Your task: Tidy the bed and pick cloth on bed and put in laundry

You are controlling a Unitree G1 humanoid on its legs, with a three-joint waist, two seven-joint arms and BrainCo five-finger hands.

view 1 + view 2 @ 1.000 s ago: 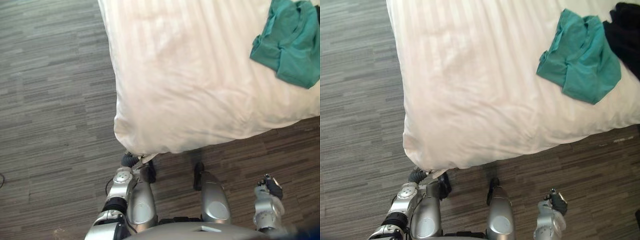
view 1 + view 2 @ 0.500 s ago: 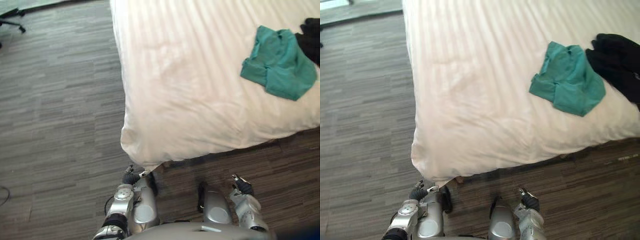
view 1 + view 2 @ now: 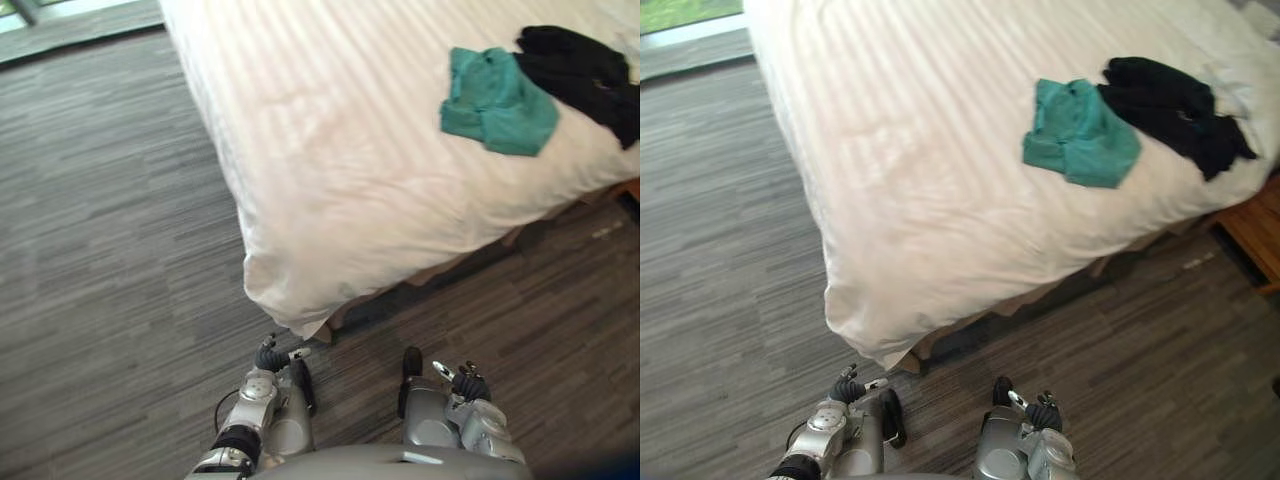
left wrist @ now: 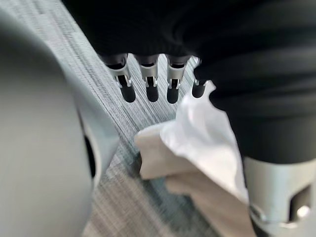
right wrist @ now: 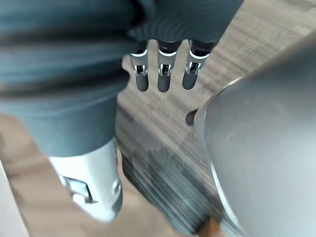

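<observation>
Nearest the robot, the left hand (image 3: pixel 268 355) is hanging low over the floor (image 3: pixel 110 250), just in front of the bed's near corner. In the left wrist view its fingers (image 4: pixel 127 91) are pointing straight down in a loose row, a little spread and gripping nothing. The white corner of the sheet (image 4: pixel 202 138) is showing just past them, and I cannot tell whether they are touching it. The right hand (image 3: pixel 465 383) is hanging at about the same height off to the right, well apart from the bed. Its fingers (image 5: pixel 163 81) are likewise hanging straight and slightly apart over the grey floor, holding nothing.

Beyond the hands, the bed (image 3: pixel 340 150) is stretching away under a smooth white striped cover. Farther up on it, toward the right side, a green cloth (image 3: pixel 495 100) is lying crumpled. A black cloth (image 3: pixel 580 70) is lying right against its far right edge. A wooden piece of furniture (image 3: pixel 1255 230) is standing on the floor beside the bed's right side.
</observation>
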